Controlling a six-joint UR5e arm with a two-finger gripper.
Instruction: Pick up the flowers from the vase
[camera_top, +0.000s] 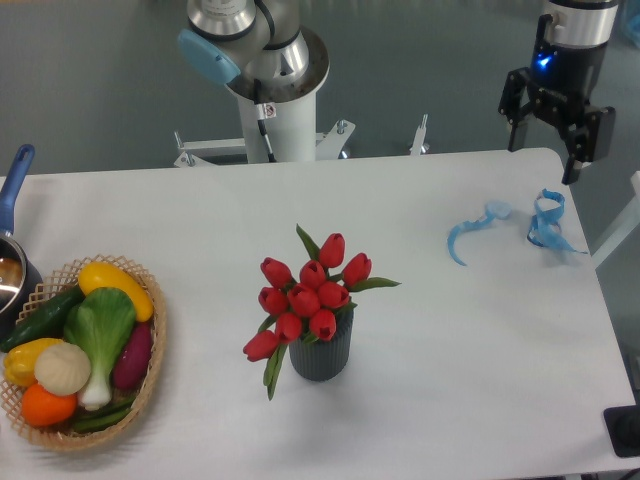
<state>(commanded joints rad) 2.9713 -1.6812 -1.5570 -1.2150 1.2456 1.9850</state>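
My gripper (546, 140) hangs high over the far right corner of the desk (420, 330), its fingers (577, 152) spread apart and holding nothing, with the curly blue ribbons (545, 222) lying just below them. The flowers (305, 298), a bunch of red tulip buds with green leaves, stand in the ribbed dark vase (321, 355) near the middle of the desk, well apart from where I am, so the step in hand looks like the approach. To do it well I would travel across above the buds and come down from the top, keeping my fingers wide, and aim to close on the stems where they gather just above the vase mouth, not on the buds, which would likely squash or slip. Some buds and a leaf droop over the left rim, so I judge a centred grip matters. Then lift straight up, slowly, since the vase seems light enough to ride up with the stems. The wicker basket of vegetables (85, 350) at the left is no obstacle.
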